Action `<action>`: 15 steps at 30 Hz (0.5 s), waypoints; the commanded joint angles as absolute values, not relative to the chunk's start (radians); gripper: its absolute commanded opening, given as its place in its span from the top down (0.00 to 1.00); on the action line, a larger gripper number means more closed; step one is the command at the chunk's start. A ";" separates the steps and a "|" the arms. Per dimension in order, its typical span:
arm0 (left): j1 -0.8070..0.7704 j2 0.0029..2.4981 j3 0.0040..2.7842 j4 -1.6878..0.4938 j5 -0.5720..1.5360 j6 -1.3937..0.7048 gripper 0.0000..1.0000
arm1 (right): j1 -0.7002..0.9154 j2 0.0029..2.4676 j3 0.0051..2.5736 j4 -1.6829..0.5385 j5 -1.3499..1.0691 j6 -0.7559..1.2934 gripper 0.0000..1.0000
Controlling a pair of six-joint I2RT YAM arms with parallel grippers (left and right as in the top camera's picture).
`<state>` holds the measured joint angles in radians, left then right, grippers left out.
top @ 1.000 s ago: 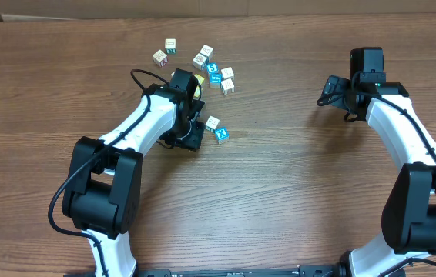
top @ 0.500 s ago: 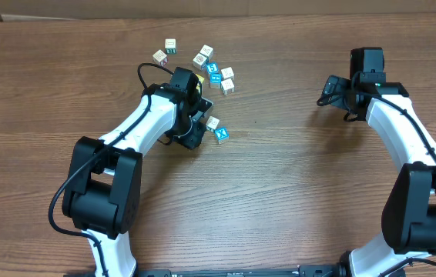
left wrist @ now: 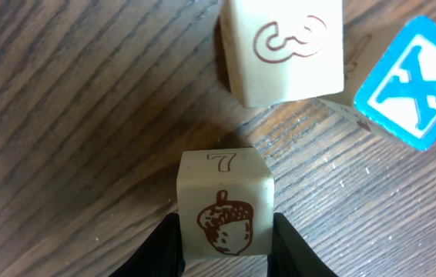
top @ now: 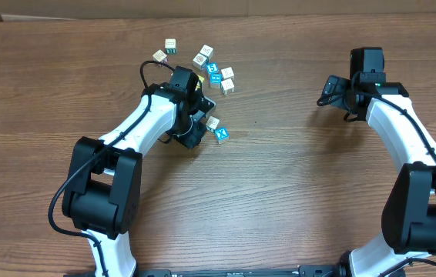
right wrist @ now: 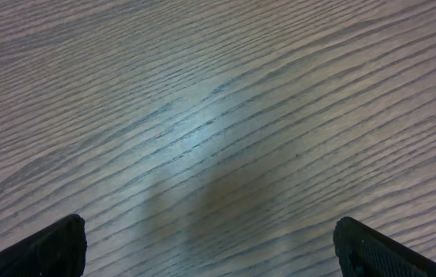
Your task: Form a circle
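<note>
**A:** Left gripper is clamped on a small white picture cube bearing a brown acorn and a 7, one dark finger on each side. The right gripper is spread wide above the bare brown wood-grain table.

**B:** And the circle?

**A:** The circle is only a tight knot of about six white and two blue cubes, up the table from the left gripper. A white cube with a red squiggle and a blue X cube lie just beyond the held one. I'd judge most of the ring is yet to be built.

**B:** Arm pose?

**A:** The left arm reaches forward with its wrist tipped down. The right arm sits far to the right, well apart from every cube.
</note>
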<state>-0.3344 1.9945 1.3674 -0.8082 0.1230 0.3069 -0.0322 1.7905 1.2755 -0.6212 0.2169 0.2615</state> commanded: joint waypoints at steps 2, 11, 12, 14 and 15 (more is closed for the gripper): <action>-0.343 1.991 1.362 -0.811 0.153 0.459 0.74 | -0.035 1.778 1.284 -0.616 0.224 0.262 0.00; -0.343 1.991 1.362 -0.787 0.203 0.602 0.68 | -0.035 1.778 1.284 -0.616 0.224 0.262 0.00; -0.343 1.991 1.362 -0.786 0.203 0.612 0.69 | -0.035 1.777 1.284 -0.616 0.224 0.262 0.00; -0.343 1.991 1.362 -0.776 0.202 0.630 0.69 | -0.035 1.778 1.284 -0.616 0.224 0.262 0.00; -0.343 1.991 1.362 -0.770 0.202 0.629 0.70 | -0.035 1.778 1.284 -0.616 0.224 0.262 0.00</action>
<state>-0.3344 1.9945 1.3674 -0.7811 0.1787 0.5701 -0.0322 1.7905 1.2755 -0.6209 0.2169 0.2615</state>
